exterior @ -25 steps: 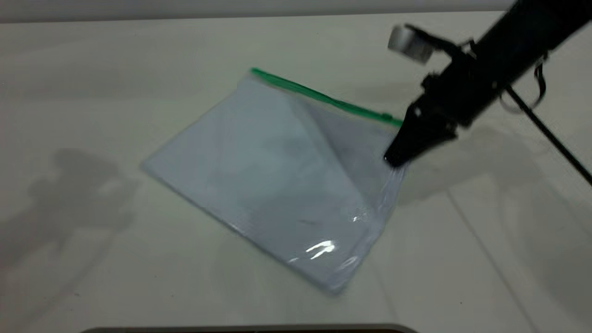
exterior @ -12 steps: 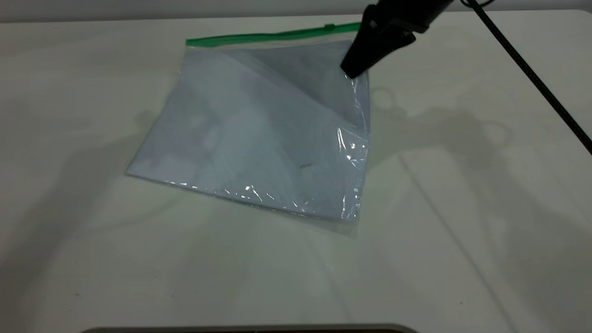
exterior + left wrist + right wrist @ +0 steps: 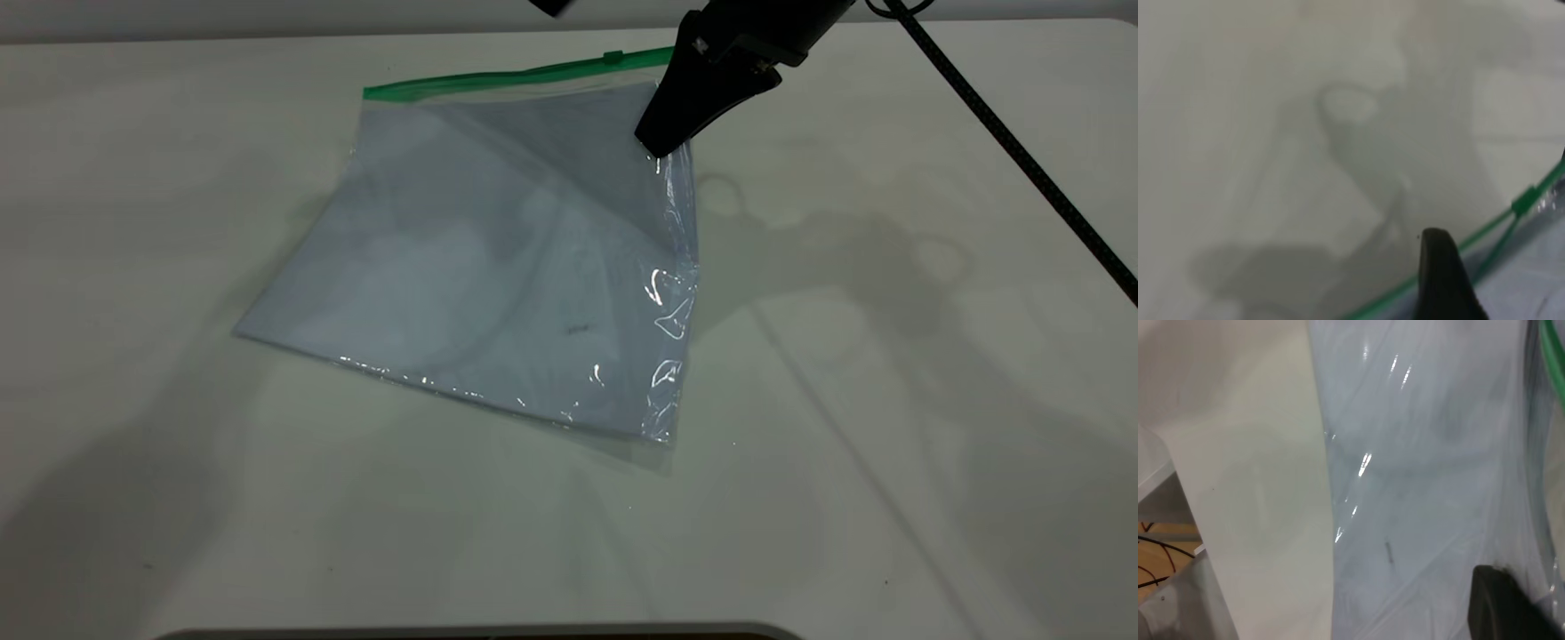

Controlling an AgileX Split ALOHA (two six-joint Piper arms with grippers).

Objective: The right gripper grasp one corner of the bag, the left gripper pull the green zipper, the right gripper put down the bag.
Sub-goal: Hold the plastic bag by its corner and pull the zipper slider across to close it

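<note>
The bag [image 3: 498,267] is a clear pouch with white paper inside. Its far right corner is lifted and its near edge rests on the table. My right gripper [image 3: 655,147] is shut on that raised corner, just below the green zipper [image 3: 498,80]. The slider tab [image 3: 613,59] sits on the strip close to the right gripper. My left gripper [image 3: 553,5] only peeks in at the top edge, above the zipper. In the left wrist view its black tip [image 3: 1438,273] hovers near the strip, with the slider [image 3: 1525,200] a short way off. The right wrist view shows the bag [image 3: 1431,453] and the right gripper [image 3: 1501,600].
The white table [image 3: 889,400] has faint cable shadows on the right side. The right arm's black braided cable [image 3: 1005,133] runs diagonally over the far right. A dark rim [image 3: 480,633] lies along the front edge. The table's edge and wires below show in the right wrist view [image 3: 1165,567].
The right gripper lifted the bag's corner up and to the far side, swinging the zipper edge round; in the last half second it shifted slightly left. The left gripper has appeared at the top edge.
</note>
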